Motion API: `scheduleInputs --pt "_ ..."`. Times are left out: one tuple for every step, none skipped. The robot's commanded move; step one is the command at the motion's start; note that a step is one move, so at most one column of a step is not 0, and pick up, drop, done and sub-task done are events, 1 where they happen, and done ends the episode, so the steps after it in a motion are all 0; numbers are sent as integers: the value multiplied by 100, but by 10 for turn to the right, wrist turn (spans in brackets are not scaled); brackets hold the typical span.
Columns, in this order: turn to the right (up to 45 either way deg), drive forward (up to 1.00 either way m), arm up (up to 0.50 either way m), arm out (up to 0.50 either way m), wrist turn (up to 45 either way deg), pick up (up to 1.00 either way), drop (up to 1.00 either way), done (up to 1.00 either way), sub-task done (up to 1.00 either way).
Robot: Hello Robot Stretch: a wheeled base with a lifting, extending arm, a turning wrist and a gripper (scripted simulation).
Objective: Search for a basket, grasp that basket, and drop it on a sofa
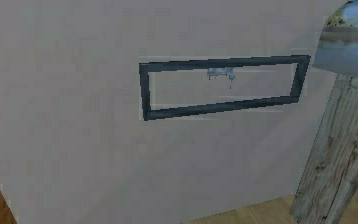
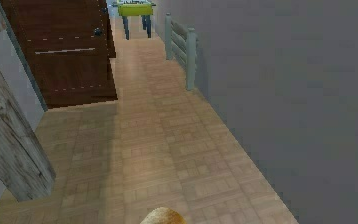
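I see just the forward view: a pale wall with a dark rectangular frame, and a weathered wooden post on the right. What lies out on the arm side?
Observer: A corridor of brown wood-tiled floor runs out that way.
Operator: Any door along it?
Observer: Yes, a dark brown panelled wooden door stands at the arm side view's upper left.
Operator: Anything like a basket?
Observer: A tan rounded thing pokes in at the bottom edge. Too little of it shows to name it.
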Motion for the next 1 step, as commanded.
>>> scheduleInputs --pt "0 0 0 0 420 0 0 0 0"
